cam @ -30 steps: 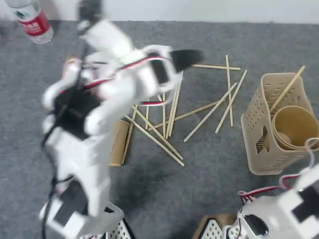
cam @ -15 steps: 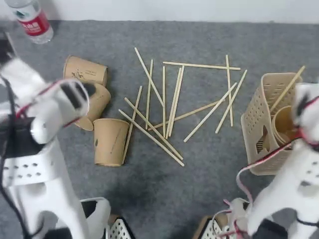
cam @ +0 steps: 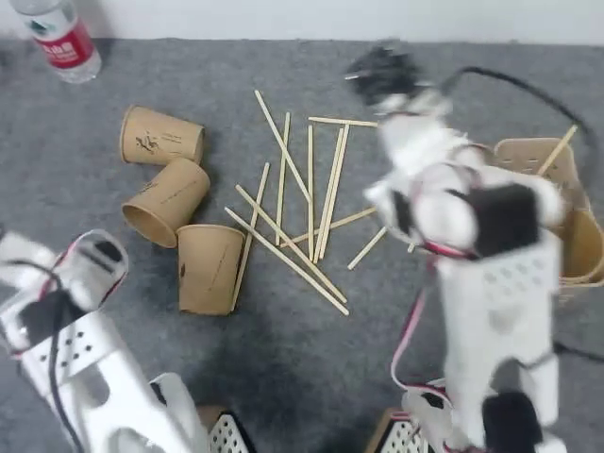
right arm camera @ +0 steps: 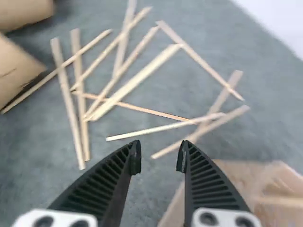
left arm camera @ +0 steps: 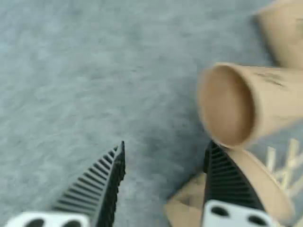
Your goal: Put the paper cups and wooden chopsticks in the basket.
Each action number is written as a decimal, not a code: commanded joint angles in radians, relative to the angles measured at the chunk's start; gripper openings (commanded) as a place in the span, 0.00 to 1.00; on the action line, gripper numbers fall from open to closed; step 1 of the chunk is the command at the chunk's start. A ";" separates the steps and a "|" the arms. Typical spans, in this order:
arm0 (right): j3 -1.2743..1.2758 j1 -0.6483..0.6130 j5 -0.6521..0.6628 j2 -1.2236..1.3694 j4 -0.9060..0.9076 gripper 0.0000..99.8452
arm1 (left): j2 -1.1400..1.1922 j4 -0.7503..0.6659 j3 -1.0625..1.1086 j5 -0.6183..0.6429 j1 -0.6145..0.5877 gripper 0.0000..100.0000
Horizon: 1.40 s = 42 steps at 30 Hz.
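Three brown paper cups lie on their sides on the grey carpet at the left: one (cam: 160,135) at the back, one (cam: 165,200) in the middle, one (cam: 209,269) nearest. Several wooden chopsticks (cam: 311,193) are scattered in the centre. The beige basket (cam: 528,156) stands at the right with a cup (cam: 580,247) and a chopstick (cam: 557,149) in it. My right gripper (right arm camera: 159,146) hangs open above the chopsticks (right arm camera: 118,75), seen at the back (cam: 382,68). My left gripper (left arm camera: 165,146) is open and empty, low at the front left, facing a cup's mouth (left arm camera: 227,104).
A plastic water bottle (cam: 58,38) with a red label lies at the back left corner. The right arm's white body (cam: 481,274) covers part of the basket and the chopsticks nearest it. Bare carpet (cam: 311,368) stretches across the front between the two arm bases.
The left arm has swung back from over the cups and chopsticks to the front left. The right arm has risen from the front right and stretched out over the chopsticks.
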 commanded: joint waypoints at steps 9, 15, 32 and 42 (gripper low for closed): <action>-0.005 -0.213 0.037 0.346 -0.062 0.15 | -0.025 -0.175 0.292 -0.075 -0.238 0.25; -0.005 -0.243 0.006 0.550 -0.189 0.26 | -0.032 -0.298 0.423 -0.127 -0.272 0.25; -0.005 -0.262 0.000 0.951 -0.476 0.21 | -0.034 -0.471 0.530 -0.137 -0.275 0.25; -0.005 -0.269 -0.006 0.954 -0.466 0.21 | -0.034 -0.494 0.535 -0.138 -0.216 0.14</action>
